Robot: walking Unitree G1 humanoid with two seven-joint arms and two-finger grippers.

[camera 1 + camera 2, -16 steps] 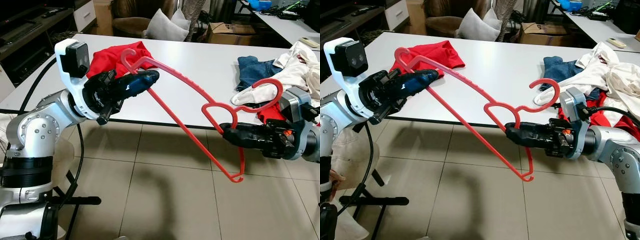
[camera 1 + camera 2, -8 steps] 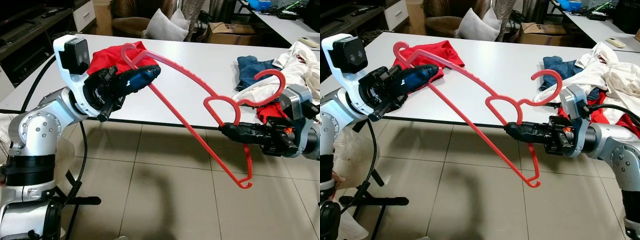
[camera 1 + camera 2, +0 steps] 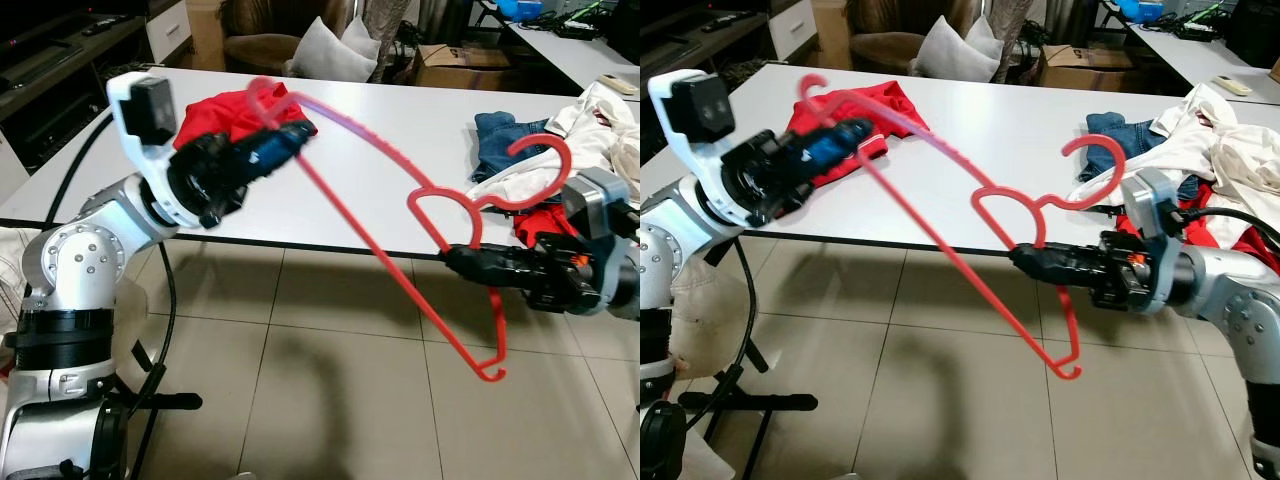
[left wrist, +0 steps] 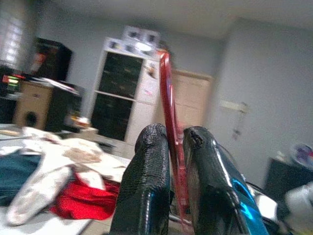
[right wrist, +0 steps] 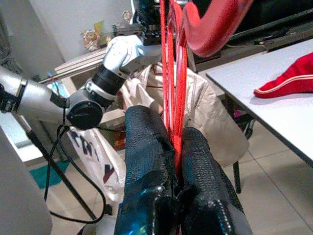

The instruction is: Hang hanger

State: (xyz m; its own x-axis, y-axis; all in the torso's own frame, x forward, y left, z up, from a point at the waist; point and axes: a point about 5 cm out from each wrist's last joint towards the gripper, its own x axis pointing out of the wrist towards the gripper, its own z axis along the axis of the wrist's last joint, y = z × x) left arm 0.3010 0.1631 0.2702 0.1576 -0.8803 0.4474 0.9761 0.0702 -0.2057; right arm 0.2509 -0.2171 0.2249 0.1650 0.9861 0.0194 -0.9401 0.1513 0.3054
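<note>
Silver rounded arm joints ringed with small screws; white bracket with black camera above the left claw (image 3: 285,148); long black textured fingers (image 5: 146,142); black cables

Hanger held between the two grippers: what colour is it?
Red hanger, clearest in the right eye view, held by left gripper and right gripper.

So the long red plastic hanger (image 3: 400,200) hangs in the air in front of the white counter (image 3: 400,130), left pincer (image 3: 285,150) clamped on its far-left end and right pincer (image 3: 462,262) clamped near its hook on the right. On the counter, a red cloth (image 3: 225,110) lies behind the left pincer and a heap of mixed clothes (image 3: 560,140) sits at the right. A grey cushion (image 3: 330,50) is behind the counter.
</note>
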